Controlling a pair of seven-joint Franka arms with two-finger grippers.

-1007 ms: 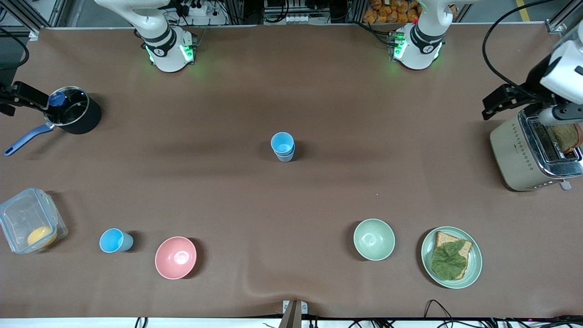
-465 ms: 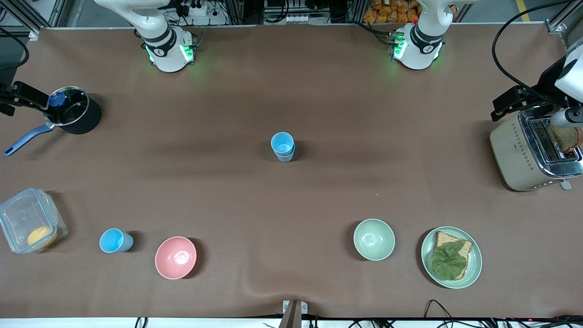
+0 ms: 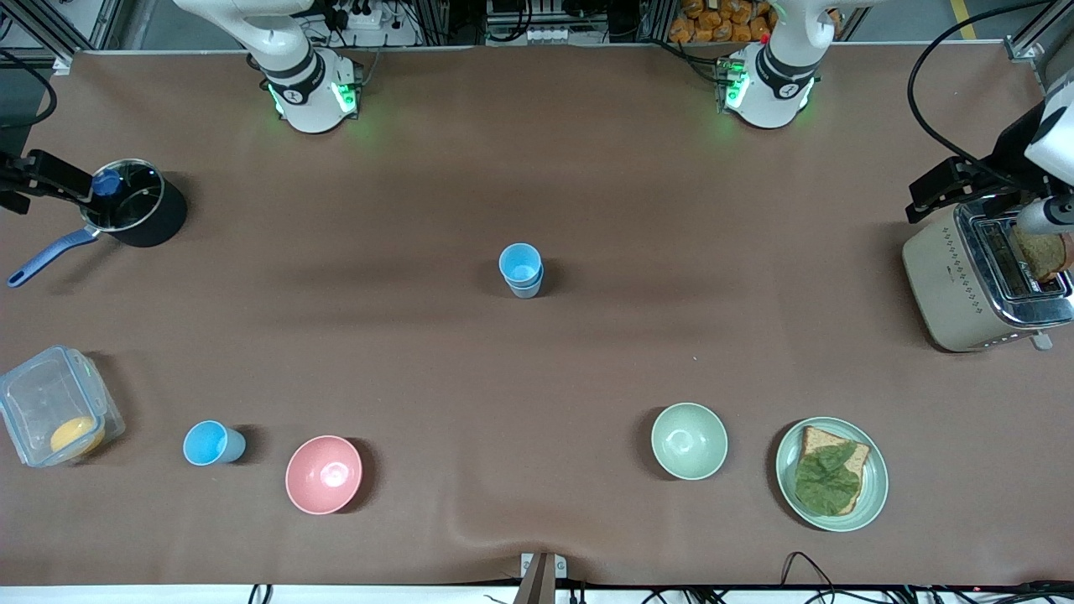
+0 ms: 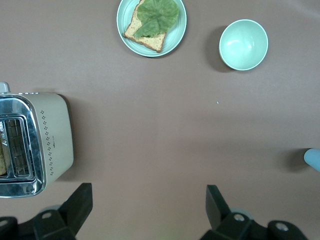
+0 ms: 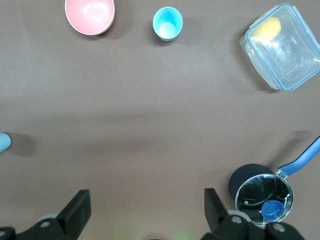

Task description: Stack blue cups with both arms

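The two blue cups [image 3: 521, 268] stand nested as one stack at the middle of the table, pale blue inside and grey-blue outside. Only an edge of the stack shows in the left wrist view [image 4: 313, 159] and in the right wrist view [image 5: 4, 141]. My left gripper [image 3: 935, 186] hangs high beside the toaster at the left arm's end, open and empty [image 4: 148, 205]. My right gripper [image 3: 33, 178] hangs high beside the black pot at the right arm's end, open and empty [image 5: 147, 205]. Both are well away from the stack.
A brighter sky-blue cup [image 3: 210, 443], a pink bowl [image 3: 324, 474] and a clear box [image 3: 54, 417] stand near the front camera toward the right arm's end. A green bowl [image 3: 689, 440], a sandwich plate [image 3: 873, 495] and a toaster [image 3: 973, 281] stand toward the left arm's end. A black pot [image 3: 134, 214] has a blue handle.
My left gripper has drawn a little farther out toward the left arm's end of the table, beside the toaster. The right gripper has barely shifted. The cup stack has not moved.
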